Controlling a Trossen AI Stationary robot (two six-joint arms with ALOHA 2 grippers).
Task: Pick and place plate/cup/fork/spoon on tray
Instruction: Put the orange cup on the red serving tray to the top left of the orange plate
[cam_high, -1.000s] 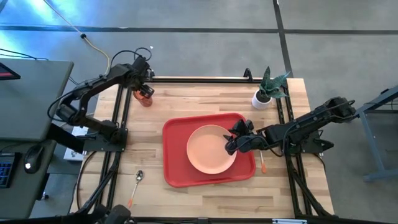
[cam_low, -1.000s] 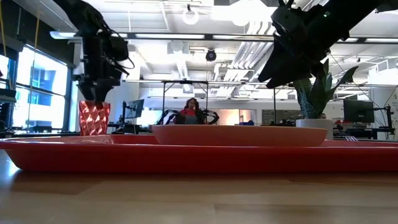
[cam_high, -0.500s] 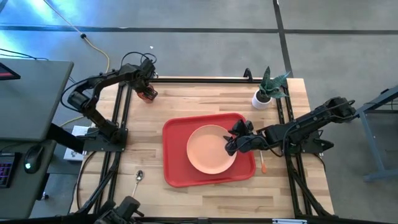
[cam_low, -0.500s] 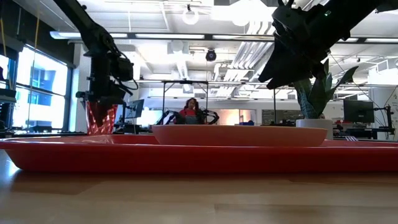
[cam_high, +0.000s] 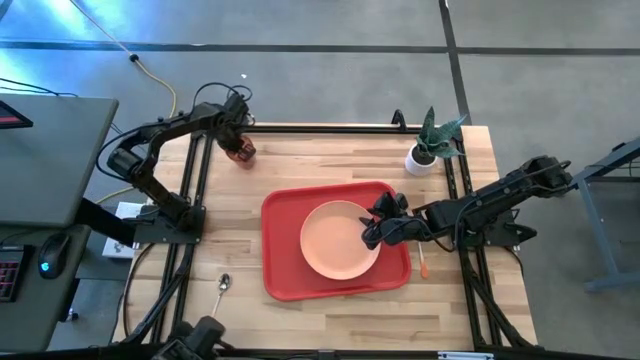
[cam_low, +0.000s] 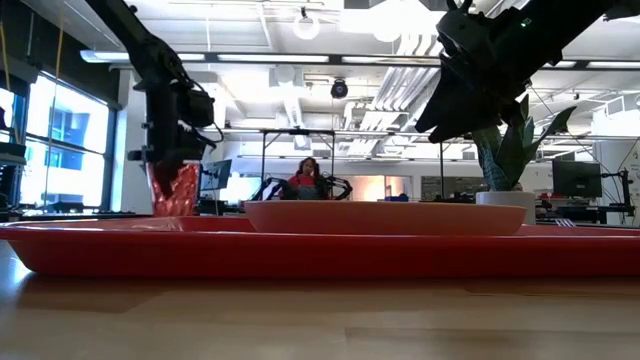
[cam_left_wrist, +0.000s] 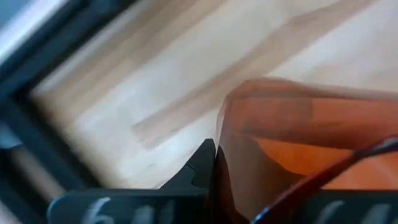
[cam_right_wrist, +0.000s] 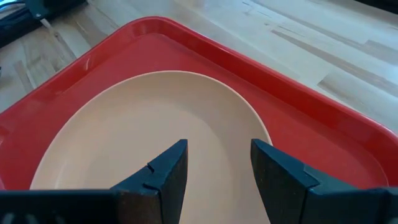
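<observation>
We hold the cup (cam_high: 241, 150) on the table (cam_high: 330, 160) near its far left corner, our left gripper (cam_high: 237, 143) pinching its wall between the fingers, and in the low view it rests tilted on the wood (cam_low: 173, 186). The left wrist view shows one dark finger (cam_left_wrist: 200, 167) pressed against the translucent orange side of the cup (cam_left_wrist: 298, 143). The plate (cam_high: 340, 240) lies on the tray (cam_high: 285, 250), towards the tray's right side. Our right gripper (cam_high: 372, 228) hovers over the plate's right edge with its fingers (cam_right_wrist: 163, 171) spread and nothing between them. The spoon (cam_high: 219, 294) lies on the wood at the near left, well apart from the tray. Just off the tray's right rim lies the fork (cam_high: 423, 262), partly hidden under our right arm. A potted plant (cam_high: 428, 143) stands near the far right corner.
</observation>
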